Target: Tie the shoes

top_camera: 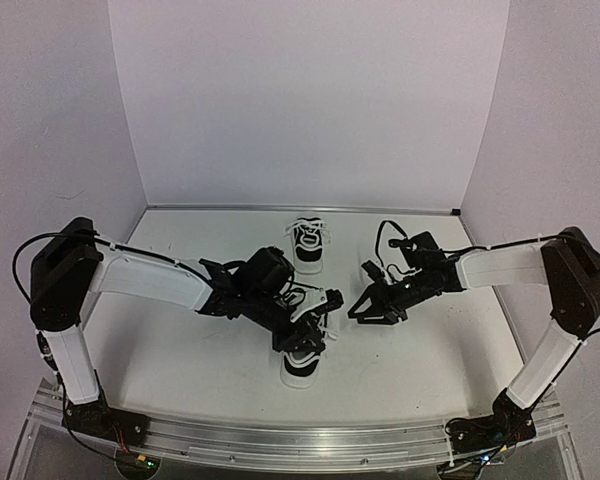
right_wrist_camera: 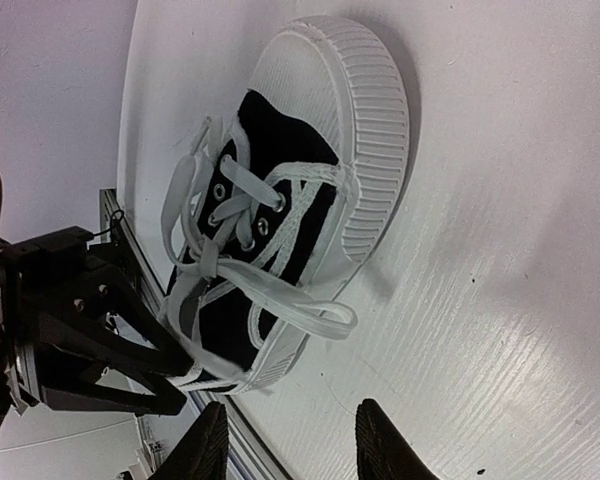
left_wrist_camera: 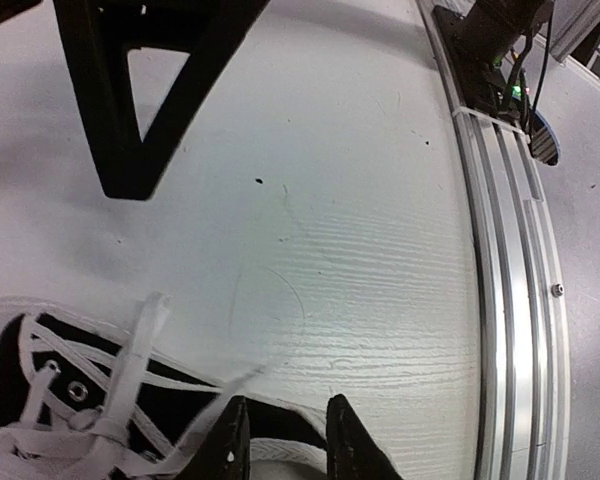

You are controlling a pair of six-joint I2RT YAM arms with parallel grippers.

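Shoes mid-tie, near shoe (right_wrist_camera: 275,215) first: left gripper (left_wrist_camera: 288,445) sits low over it, fingers (left_wrist_camera: 230,445) narrowly parted w/ nothing plainly pinched btwn them. One loose lace (left_wrist_camera: 145,340) strand runs just beside a finger. Right gripper (right_wrist_camera: 292,445) hovers over bare table (left_wrist_camera: 360,250) just beside the same shoe, its fingers moderately apart and empty.

The near shoe stands sole-down mid-table, btwn the two grippers. Its lace is threaded through the eyelets and tied in a two-loop bow on the tongue. The ends lie slack, and one loop spills over the sole's edge.

Step in hand, prob.: tightening the lace on the near shoe; bow already formed. The next move calls for each gripper to close on a separate bow loop, then draw the loops apart w/o dragging what looks like a light shoe.

Far shoe (top_camera: 308,243) sits well apart, toward the back wall; too small to tell if it is tied.

Count: 2 shoes, 2 grippers, 1 table.
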